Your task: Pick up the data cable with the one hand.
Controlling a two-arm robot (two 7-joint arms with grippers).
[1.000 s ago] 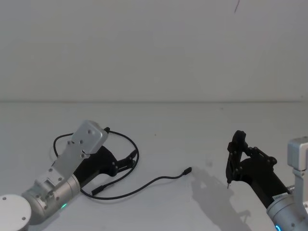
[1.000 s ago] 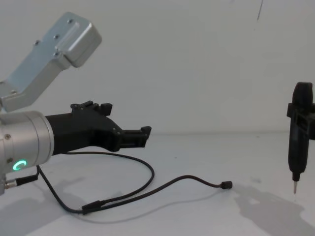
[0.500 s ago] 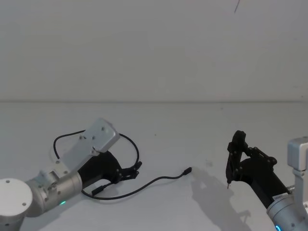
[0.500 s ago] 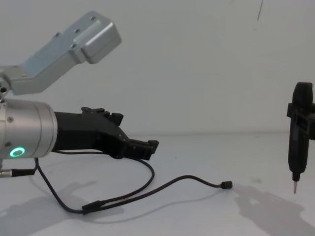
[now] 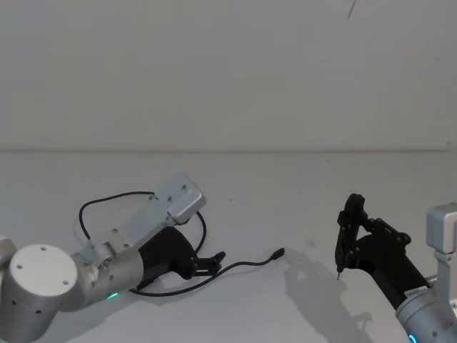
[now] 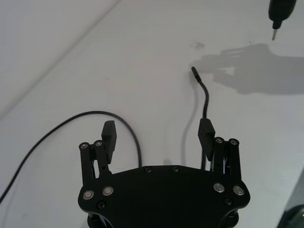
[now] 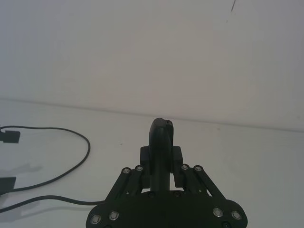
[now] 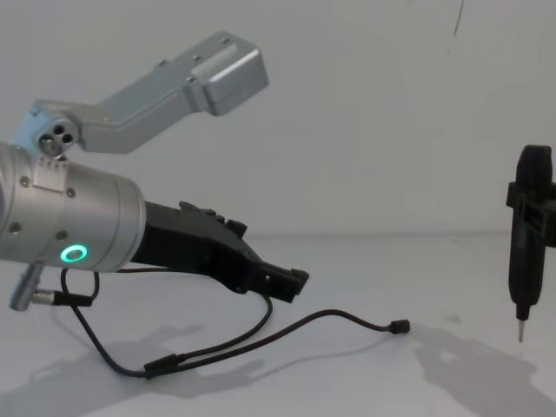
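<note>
- Since a second ago, head view: left end effector (image 5: 211, 261) has slid to the right, low over the table (image 5: 300, 193), toward the data cable (image 5: 246, 265); right end effector (image 5: 347, 239) sits parked, clamping a pen-shaped tool (image 5: 351, 207).
- Left wrist view: jaws spread wide, one cable strand (image 6: 137, 147) lying between them.
- Chest view: fingertips hang just above the flat-lying cable (image 8: 330, 316), likely lined up to descend.

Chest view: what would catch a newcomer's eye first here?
The left gripper, jaws open, reaches low over the white table, just above the looping black data cable. At the right, the right gripper holds a pen-shaped tool upright, tip down.
</note>
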